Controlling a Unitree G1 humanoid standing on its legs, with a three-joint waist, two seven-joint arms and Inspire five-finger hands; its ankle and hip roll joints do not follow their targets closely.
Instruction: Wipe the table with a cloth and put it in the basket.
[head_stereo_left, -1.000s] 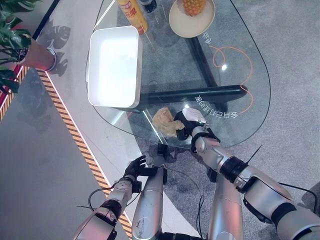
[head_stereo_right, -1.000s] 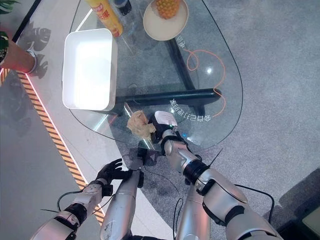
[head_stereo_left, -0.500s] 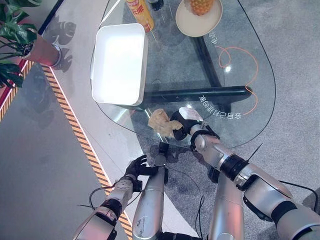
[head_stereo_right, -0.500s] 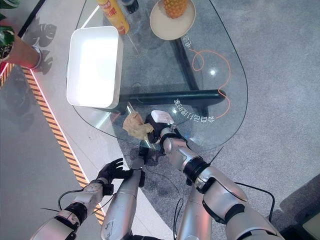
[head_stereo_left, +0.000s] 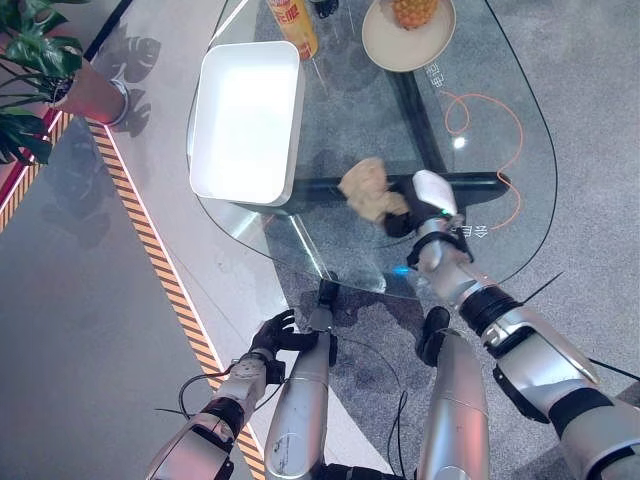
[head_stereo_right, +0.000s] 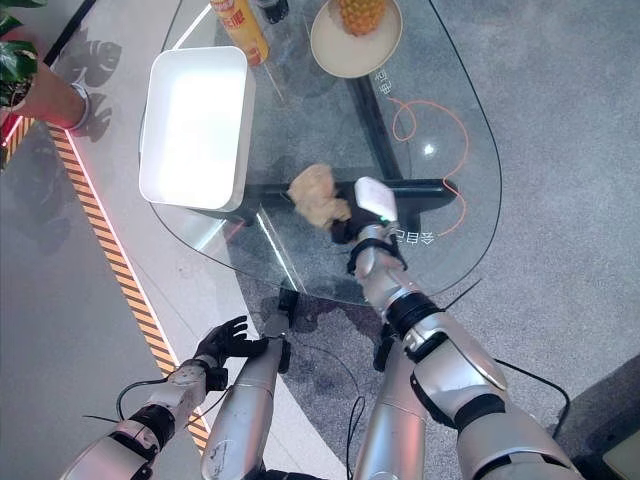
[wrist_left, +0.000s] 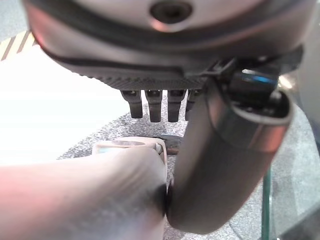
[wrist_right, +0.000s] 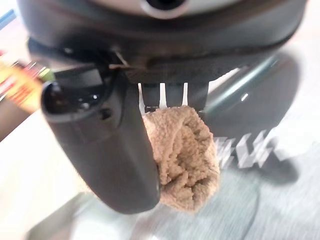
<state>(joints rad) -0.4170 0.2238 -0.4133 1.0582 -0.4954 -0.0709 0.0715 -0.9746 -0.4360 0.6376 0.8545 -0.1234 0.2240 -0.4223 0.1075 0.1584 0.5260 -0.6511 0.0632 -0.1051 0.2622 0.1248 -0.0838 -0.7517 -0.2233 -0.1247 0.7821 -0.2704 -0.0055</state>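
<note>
At the far left, a potted plant (head_stereo_left: 30, 70) is standing on the floor beside a yellow-and-black striped floor strip (head_stereo_left: 150, 260). Low down, the left robot hand (head_stereo_left: 272, 335) is hanging below the surface edge with relaxed, spread fingers, holding nothing.

Next comes the white rectangular basket (head_stereo_left: 245, 125), resting on the left part of the glass surface (head_stereo_left: 330, 250), its long axis running away from the robot. Beyond it, an orange cylindrical can (head_stereo_left: 292, 14) is standing at the far edge.

Near the middle, the tan cloth (head_stereo_left: 370, 190) is bunched in the right hand, just right of the basket's near corner but apart from it. The right robot hand (head_stereo_left: 415, 205) is gripping the cloth, fingers curled over it and thumb alongside, as the right wrist view confirms with the cloth (wrist_right: 185, 155) wadded under the fingers (wrist_right: 172, 95). The wad is roughly as wide as long; its slightly longer side seems to run from the hand toward the basket, the loose end pointing left.

The step in hand looks like wiping. To do it well, the hand should be pressing the cloth flat against the glass, sweeping in even overlapping strokes, and keeping clear of the basket wall.

Further right, a plate with a pineapple (head_stereo_left: 408, 30) is sitting at the far edge, and an orange printed line is curling across the glass.
</note>
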